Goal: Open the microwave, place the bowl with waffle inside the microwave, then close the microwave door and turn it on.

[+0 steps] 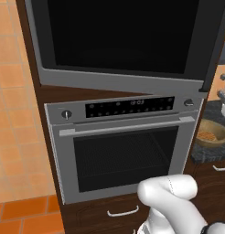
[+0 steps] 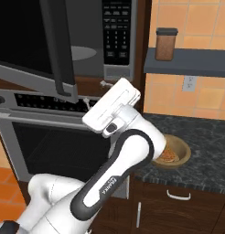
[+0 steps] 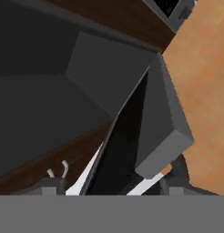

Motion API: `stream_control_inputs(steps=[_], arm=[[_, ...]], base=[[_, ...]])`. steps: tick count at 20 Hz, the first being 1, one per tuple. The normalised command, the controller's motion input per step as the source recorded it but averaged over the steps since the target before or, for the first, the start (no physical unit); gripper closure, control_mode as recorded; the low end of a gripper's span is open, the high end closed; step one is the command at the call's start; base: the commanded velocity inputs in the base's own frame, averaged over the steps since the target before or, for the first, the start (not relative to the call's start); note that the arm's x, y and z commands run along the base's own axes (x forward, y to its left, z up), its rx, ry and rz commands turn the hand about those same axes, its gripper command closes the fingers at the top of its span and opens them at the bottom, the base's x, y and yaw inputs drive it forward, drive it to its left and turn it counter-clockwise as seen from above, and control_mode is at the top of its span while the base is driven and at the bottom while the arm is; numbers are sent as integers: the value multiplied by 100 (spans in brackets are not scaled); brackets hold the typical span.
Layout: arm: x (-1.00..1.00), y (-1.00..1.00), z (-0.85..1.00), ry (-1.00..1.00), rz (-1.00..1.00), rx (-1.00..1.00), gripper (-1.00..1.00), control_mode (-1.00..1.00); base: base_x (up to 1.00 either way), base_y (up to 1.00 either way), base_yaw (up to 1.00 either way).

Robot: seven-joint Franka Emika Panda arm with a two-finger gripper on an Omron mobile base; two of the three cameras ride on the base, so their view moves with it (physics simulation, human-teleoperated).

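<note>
While the microwave door [image 2: 39,43] hangs swung out over the oven [image 1: 123,151] below, the cavity of the microwave [image 2: 87,52] stands exposed, its pale turntable showing just left of the black keypad panel [image 2: 116,32]. From the left base camera that door fills the top of the scene, black glass in a grey frame. Up by its outer edge, the claw [image 3: 107,184] sits spread apart, and beyond its tips runs the dark bar handle [image 3: 161,132]; whether either tip touches it I can't quite tell from this tilted close-up. Nothing is gripped, as far as I can see. Off to the right, the bowl with waffle [image 2: 174,153] rests on the dark speckled surface [image 2: 201,146], well apart from the microwave. Higher up, a brown jar [image 2: 165,43] stands on a grey shelf [image 2: 192,61].
</note>
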Motion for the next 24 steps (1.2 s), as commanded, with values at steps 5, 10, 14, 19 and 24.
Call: stream_control_inputs(steps=[5,10,14,19,24], arm=[[71,65,0,3,16,0,-100,-100],[-78,48,3,-34,31,0,-100,-100],[-100,68,15,-42,28,-1,-100,-100],[-100,100,0,-40,17,-13,-100,-100],[-100,100,-7,-38,5,-24,-100,-100]], base=[[0,0,0],[0,0,0],[0,0,0],[0,0,0],[0,0,0]])
